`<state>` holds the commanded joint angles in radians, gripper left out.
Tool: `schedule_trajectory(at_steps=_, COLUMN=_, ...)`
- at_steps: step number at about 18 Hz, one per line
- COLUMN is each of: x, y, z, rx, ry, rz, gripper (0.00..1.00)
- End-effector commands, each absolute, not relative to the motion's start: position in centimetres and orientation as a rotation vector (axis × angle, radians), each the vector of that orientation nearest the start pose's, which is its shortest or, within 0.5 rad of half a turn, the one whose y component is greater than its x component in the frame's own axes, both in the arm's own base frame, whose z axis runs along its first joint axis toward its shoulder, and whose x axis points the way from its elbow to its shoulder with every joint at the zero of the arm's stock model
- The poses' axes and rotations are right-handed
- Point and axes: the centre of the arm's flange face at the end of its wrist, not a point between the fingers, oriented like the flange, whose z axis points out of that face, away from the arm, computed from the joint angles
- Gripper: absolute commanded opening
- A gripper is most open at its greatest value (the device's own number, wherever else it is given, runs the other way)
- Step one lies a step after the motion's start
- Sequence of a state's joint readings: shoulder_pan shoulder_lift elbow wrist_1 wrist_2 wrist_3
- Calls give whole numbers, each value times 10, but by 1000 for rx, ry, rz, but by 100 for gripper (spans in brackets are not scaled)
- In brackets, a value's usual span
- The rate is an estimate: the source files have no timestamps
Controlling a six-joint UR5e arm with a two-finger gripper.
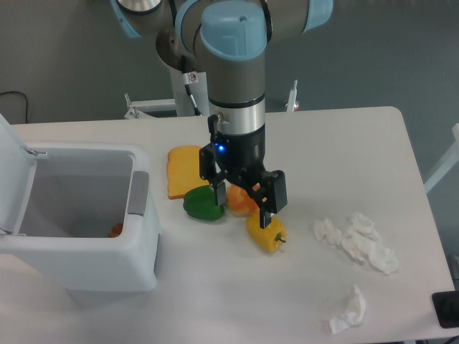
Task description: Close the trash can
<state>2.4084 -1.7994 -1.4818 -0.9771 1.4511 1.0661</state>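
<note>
The trash can [86, 251] is a large white boxy bin at the left of the table, standing open. Its white lid [13, 150] is swung up at the far left edge. A grey push tab [138, 192] sits on its right rim. Something orange [115, 230] lies inside at the bottom. My gripper [242, 203] hangs to the right of the bin, above the food items, with its fingers apart and nothing between them.
A slice of toast [183, 170], a green pepper [204, 203], an orange pepper [241, 203] and a yellow pepper [265, 233] lie below the gripper. Crumpled white tissues [356, 240] [348, 311] lie at the right. A dark object [446, 309] sits at the right corner.
</note>
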Motion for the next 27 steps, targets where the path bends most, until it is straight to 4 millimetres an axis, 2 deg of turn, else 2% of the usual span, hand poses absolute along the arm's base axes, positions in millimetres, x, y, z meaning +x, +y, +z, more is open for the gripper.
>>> schedule_trajectory(at_steps=2, x=-362, y=521, z=477, rx=-2731, ry=349, rz=423, gripper=100)
schedule_trajectory(at_steps=9, x=-362, y=522, z=496, rx=-2691, ry=350, rz=455, gripper=100)
schedule_trajectory(at_steps=14, x=-359, y=522, z=493, rx=-2679, ry=342, rz=421, gripper=100)
schedule_trajectory(at_steps=18, x=-359, y=524, z=498, rx=-2674, ry=208, rz=400, gripper=100)
schedule_trajectory(at_steps=27, x=-356, y=528, z=498, rx=-2671, ry=214, rz=398, gripper=100)
